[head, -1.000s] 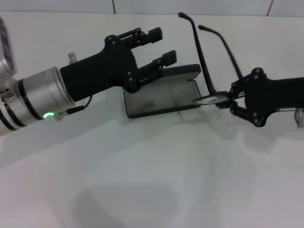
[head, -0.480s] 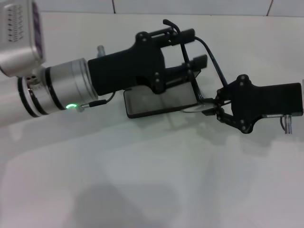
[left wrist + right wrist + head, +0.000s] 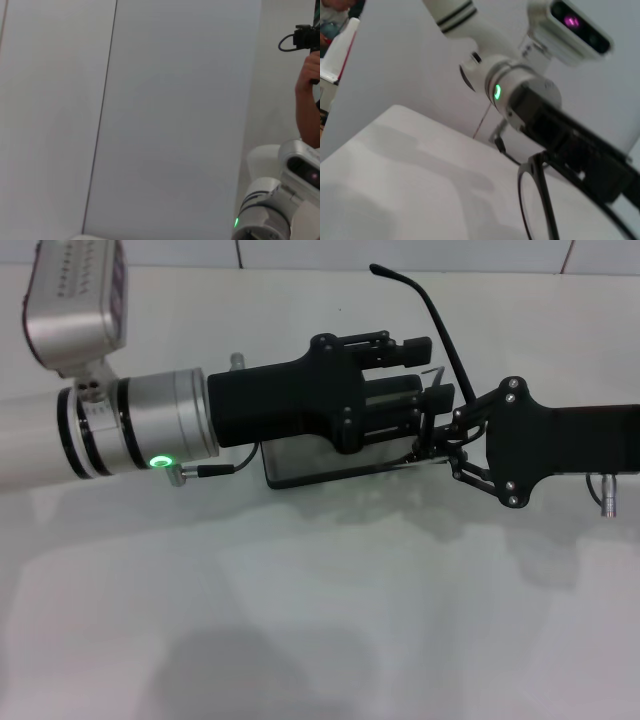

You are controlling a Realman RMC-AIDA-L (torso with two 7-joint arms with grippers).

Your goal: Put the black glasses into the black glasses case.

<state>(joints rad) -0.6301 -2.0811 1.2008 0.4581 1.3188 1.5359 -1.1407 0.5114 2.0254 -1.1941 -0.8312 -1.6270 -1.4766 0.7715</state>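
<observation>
Holding glasses (image 3: 440, 335) near open case (image 3: 300, 462): right hand (image 3: 438, 445) pinches frame; left hand (image 3: 425, 375), fingers spread, covers case. Next: fold open temple against left hand.

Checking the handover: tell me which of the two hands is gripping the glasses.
The right hand, reaching in from the right, pinches the black glasses at their front. The left hand spreads open over the black glasses case.

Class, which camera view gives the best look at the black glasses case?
The head view: the black glasses case lies open on the table, largely covered by the left gripper. The left wrist view shows a wall, a robot arm and a person; the right wrist view shows the black glasses, not the case.
</observation>
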